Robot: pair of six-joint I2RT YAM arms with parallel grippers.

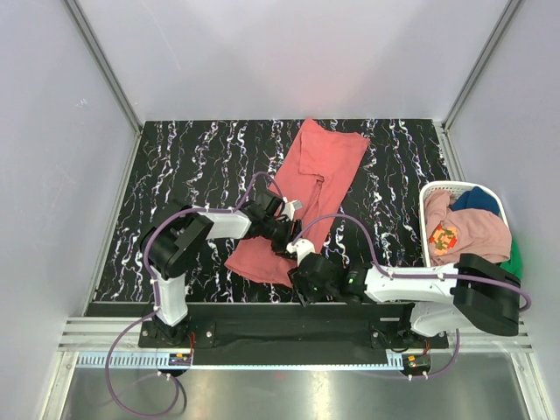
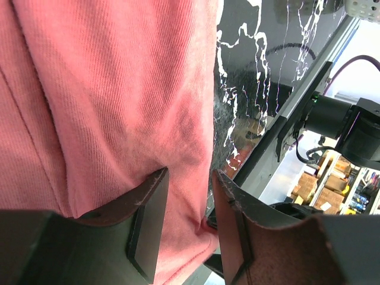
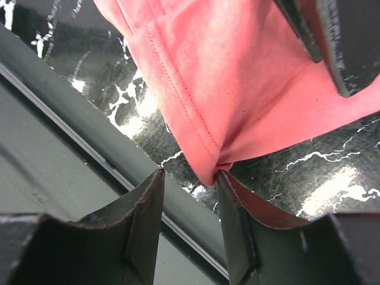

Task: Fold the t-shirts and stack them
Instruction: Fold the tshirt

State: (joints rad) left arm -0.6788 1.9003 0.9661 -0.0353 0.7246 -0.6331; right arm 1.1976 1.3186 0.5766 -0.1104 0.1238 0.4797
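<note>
Coral-red t-shirt [image 1: 319, 175]: I see it lying opened out on the bench [image 1: 192, 157], running on a slant from the far edge near the middle down toward the near edge; its far part is flat, and its near part is bunched around the two pincers.
Left pincer [image 1: 287, 229]: it reaches in from the left and sits low over the shirt's near half, near the middle of the bench.
Left pincer, wrist view: the left pincer [image 2: 190, 178] has its fingers apart, with the side edge of the coral-red cloth [image 2: 107, 89] running down into the gap; one finger [image 2: 148, 214] touches the cloth, and I see marbled bench [image 2: 249, 59] beside the other.
Right pincer [image 1: 302, 252]: it comes in from the right and is down at the shirt's near corner, close to the near edge of the bench and just beside the left pincer.
Right pincer, wrist view: the right pincer [image 3: 189, 175] has its fingers standing apart, with the hemmed corner of the shirt [image 3: 237, 71] drawn to a point between the tips; bare bench [image 3: 320, 172] shows on either side of the point.
Laundry basket [image 1: 426, 201]: white plastic, at the right edge of the bench, well apart from the coral-red shirt.
Dusty pink t-shirt [image 1: 479, 229]: heaped on top in the basket, with a small cartoon print [image 1: 444, 238] facing up.
Dark blue t-shirt [image 1: 477, 199]: a crumpled bit shows at the far side of the basket.
Green t-shirt [image 1: 514, 258]: only a sliver shows at the basket's right side.
</note>
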